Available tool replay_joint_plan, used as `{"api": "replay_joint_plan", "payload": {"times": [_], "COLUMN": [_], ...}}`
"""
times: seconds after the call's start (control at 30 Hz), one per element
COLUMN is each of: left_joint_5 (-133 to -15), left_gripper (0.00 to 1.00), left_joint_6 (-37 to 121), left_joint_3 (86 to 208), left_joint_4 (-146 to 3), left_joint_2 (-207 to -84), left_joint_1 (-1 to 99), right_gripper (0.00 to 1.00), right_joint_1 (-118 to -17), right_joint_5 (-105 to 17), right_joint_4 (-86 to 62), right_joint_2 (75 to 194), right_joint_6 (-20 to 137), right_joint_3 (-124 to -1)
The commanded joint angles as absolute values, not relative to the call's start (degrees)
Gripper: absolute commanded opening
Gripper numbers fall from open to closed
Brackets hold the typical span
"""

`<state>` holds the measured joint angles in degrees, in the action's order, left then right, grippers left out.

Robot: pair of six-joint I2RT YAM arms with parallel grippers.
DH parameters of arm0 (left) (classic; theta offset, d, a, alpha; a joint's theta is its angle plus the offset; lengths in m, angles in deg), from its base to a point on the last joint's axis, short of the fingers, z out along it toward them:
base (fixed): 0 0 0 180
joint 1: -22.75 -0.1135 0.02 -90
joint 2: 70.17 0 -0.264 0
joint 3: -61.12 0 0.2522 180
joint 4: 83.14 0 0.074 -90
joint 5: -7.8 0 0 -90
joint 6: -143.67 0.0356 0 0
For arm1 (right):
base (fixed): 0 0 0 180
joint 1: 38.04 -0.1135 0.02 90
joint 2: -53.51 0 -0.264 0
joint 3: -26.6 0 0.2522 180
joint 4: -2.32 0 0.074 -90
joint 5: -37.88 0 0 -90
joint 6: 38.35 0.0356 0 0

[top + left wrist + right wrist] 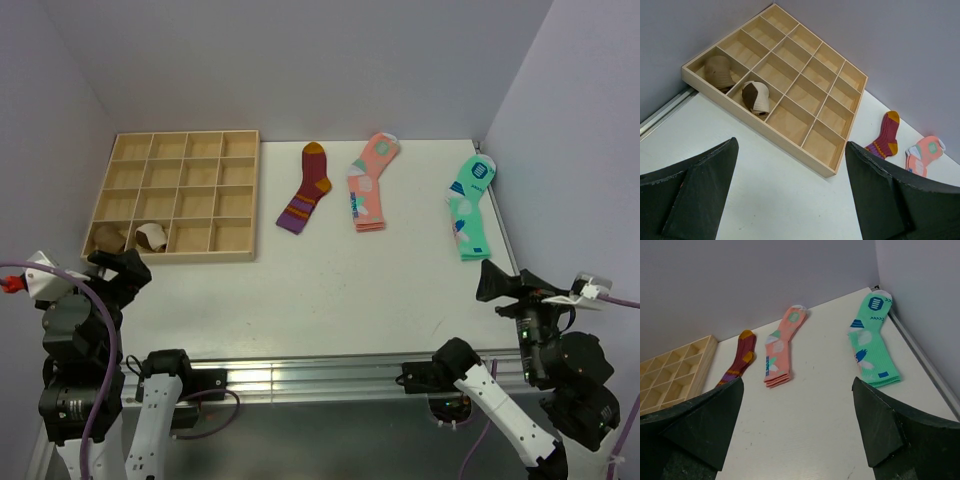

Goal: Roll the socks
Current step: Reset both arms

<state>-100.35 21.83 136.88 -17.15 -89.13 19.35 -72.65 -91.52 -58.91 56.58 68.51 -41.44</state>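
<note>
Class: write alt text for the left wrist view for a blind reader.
A balled brown sock and beige sock sit in adjacent wooden tray compartments. The open left hand frames the bottom; a maroon sock and pink sock lie beyond.

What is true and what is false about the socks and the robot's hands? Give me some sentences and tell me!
1. The brown rolled sock and the beige rolled sock sit in side-by-side compartments of the wooden tray. True.
2. The maroon sock is inside the tray. False: it lies flat on the table, beside the tray.
3. The left gripper holds a sock. False: it is open and empty.
4. Of the flat socks, the green sock lies closest to the right-hand wall. True.
5. The right gripper is open. True.
</note>
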Motion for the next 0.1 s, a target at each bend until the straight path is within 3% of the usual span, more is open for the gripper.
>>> {"api": "replay_joint_plan", "payload": {"times": [0.0, 0.07], "left_joint_5": [-102.0, -101.9], "left_gripper": [0.93, 0.93], "left_joint_6": [23.6, 23.6], "left_joint_3": [137.5, 137.4], "left_joint_4": [-17.4, -17.4], "left_joint_2": [-89.0, -88.9], "left_joint_1": [19.5, 19.5], "right_gripper": [0.96, 0.96], "right_joint_1": [-72.6, -72.6], "right_joint_5": [-91.3, -91.6], "right_joint_4": [-56.3, -55.8], "right_joint_2": [58.6, 58.6], "right_joint_6": [67.0, 67.0], "right_joint_3": [-41.0, -40.9]}}
